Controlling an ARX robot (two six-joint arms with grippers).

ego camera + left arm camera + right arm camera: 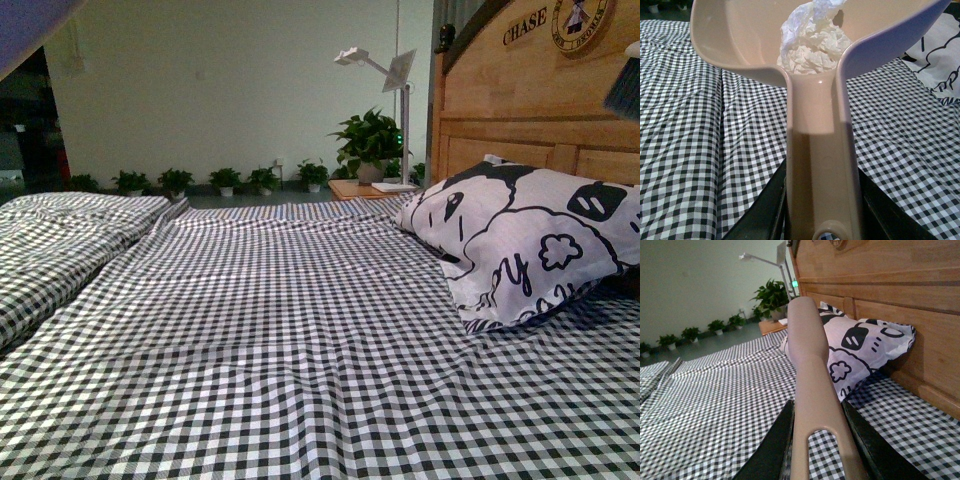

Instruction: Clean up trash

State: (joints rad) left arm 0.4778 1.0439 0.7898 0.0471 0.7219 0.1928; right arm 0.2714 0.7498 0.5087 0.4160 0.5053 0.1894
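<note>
Dustpan (765, 40), beige: handle clamped between the left gripper's (822, 220) black jaws, pan raised above the checked bedsheet (685, 150). Crumpled white tissue (812, 47) lies inside the pan, by the handle's root. Brush handle (812, 380), beige: clenched in the right gripper (815, 450); dark bristles (625, 90) at two o'clock in the front view. Pillow (530, 240), three o'clock, against wooden headboard (540, 90). Potted plants (370, 145) along the far wall.
</note>
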